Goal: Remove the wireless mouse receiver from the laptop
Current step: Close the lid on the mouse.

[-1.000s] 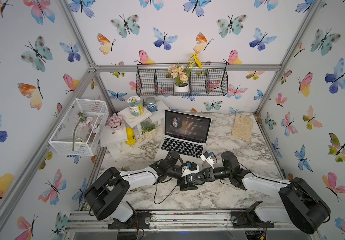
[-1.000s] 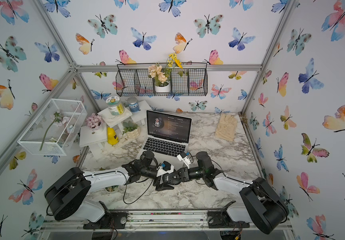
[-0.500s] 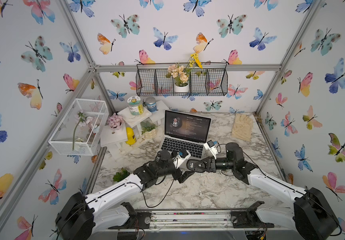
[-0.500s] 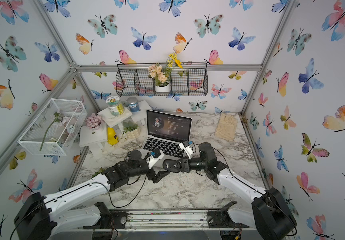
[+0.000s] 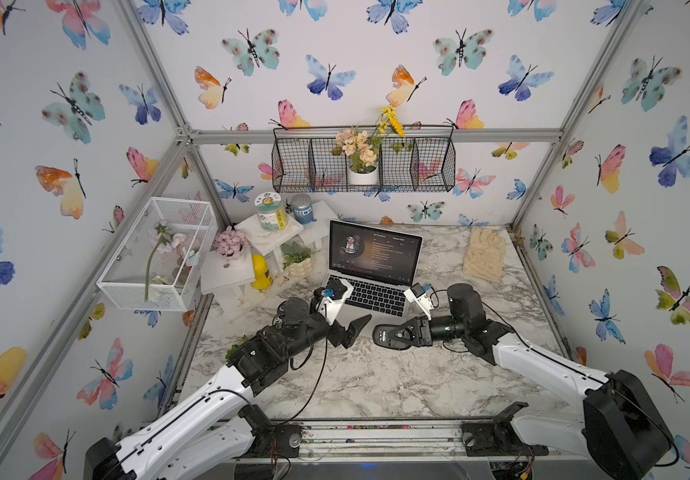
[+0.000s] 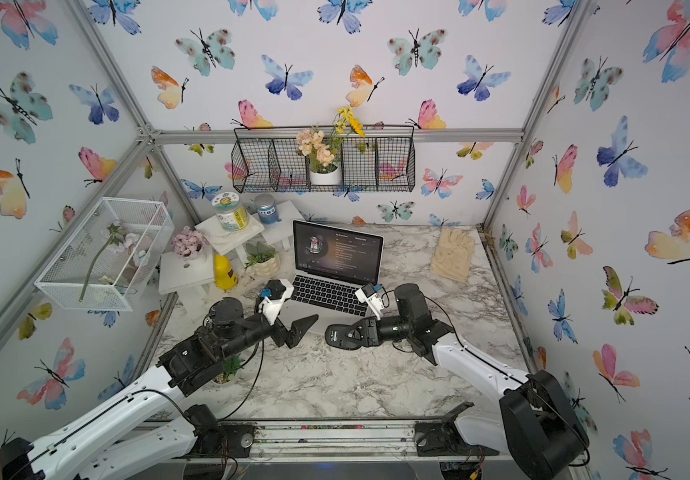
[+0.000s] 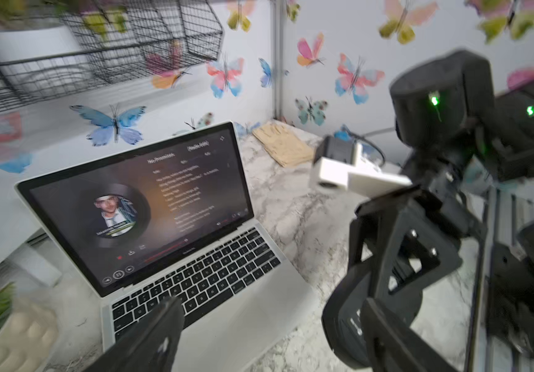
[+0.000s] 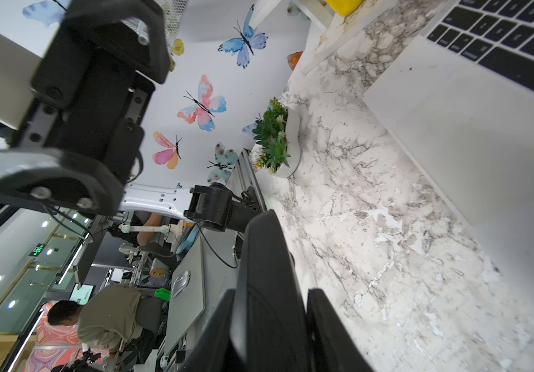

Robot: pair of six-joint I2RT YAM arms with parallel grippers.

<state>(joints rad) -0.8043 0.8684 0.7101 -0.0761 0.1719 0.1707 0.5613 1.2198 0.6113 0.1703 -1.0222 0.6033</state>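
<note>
Nothing had been pulled yet, so I'd call this the approach step. The laptop sat open in the middle of both top views on the marble-pattern desk, its dark screen showing a music player. The wireless mouse receiver? Honestly, I couldn't spot it in any view. It's tiny and the laptop's side edges were hidden or blurred. It was presumably plugged into one of them, but I couldn't tell which.

The left tool hung just below the left half of the laptop's front edge, jaws spread with nothing between them. The right tool faced it at lower centre, clamped on the black mouse. In the right wrist view the mouse's smooth rounded shell was wedged between two flat black fingers. I couldn't tell whether the mouse was touching the desk.

My guess for the next move: the free left tool needs to get round to a side edge, line up with the port, pinch the short nub and pull straight out. There's very little hard plastic to grab, so slipping looks likely. The laptop is slim with a smooth, matte silver shell, flat black keys and a pale palm rest. On that slick desk it could slide unless it's braced.
</note>
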